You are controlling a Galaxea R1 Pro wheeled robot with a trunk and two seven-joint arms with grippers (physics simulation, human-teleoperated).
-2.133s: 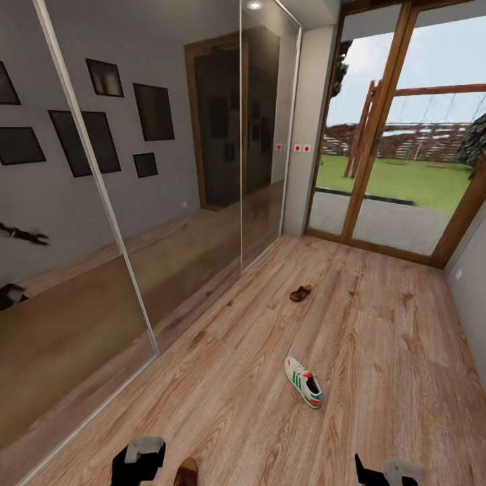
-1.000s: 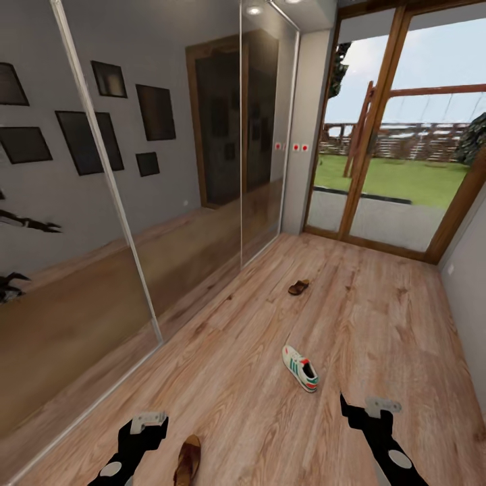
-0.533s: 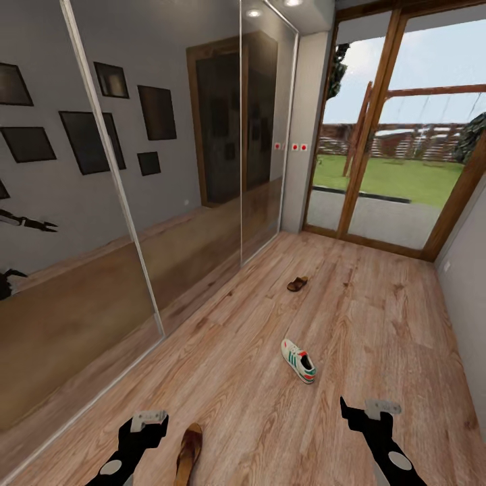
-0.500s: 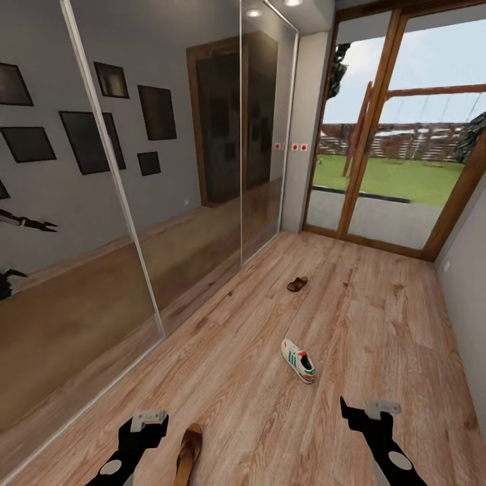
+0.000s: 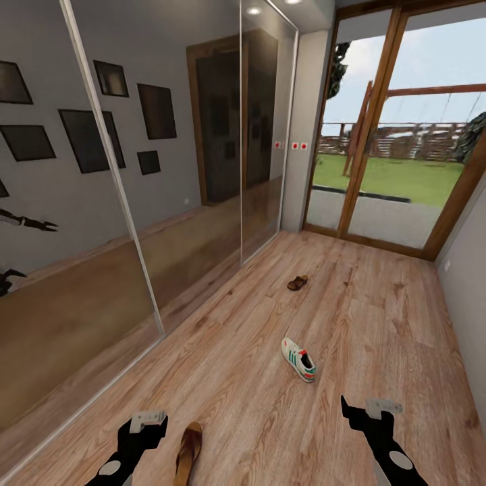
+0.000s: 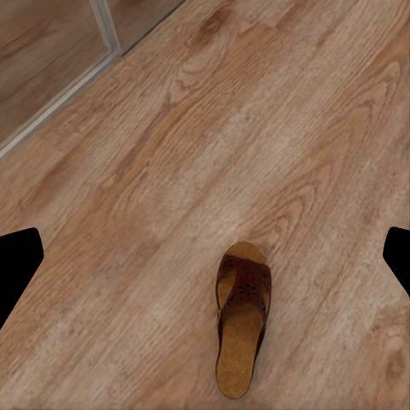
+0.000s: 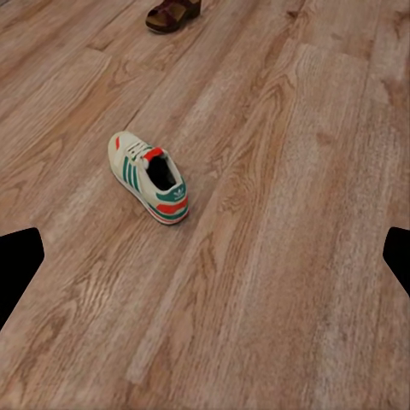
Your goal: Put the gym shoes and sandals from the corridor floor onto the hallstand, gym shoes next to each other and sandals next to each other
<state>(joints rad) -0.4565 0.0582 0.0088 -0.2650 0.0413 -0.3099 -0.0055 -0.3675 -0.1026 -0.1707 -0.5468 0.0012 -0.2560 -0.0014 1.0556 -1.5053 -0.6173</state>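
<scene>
The main risk here is a poor approach to a low, flat target. The near sandal (image 5: 188, 451) lies flat on the corridor floor (image 5: 378, 324), and its slim sole gives little to grip: if the left gripper (image 5: 145, 428) comes down off-centre or too steeply, its fingers could skid the sandal away over the planks or jam against the floor instead of closing round the strap. A second risk is the mirrored sliding door (image 5: 121, 202) along the left wall; a wide swing of the left arm while stooping could strike the glass. No hallstand is visible in these views, so the robot will have to turn and drive with a shoe in hand, and a weak pinch could drop it on the way.

The near sandal sits just to the right of the left gripper, close to the robot, toe pointing away down the corridor. In the left wrist view that sandal (image 6: 242, 329) lies between the two dark fingertips, which sit at opposite edges, so the jaws stand wide and hold nothing.

The gym shoe (image 5: 299, 360) lies farther off, ahead and to the left of the right gripper (image 5: 368, 415), well apart from it. In the right wrist view the sneaker (image 7: 149, 177) rests upright on its sole, angled across the planks, and the fingertips there are also spread wide and empty.

The far sandal (image 5: 298, 283) lies beyond the sneaker, toward the glass patio door (image 5: 398, 135). Only one gym shoe can be seen.
</scene>
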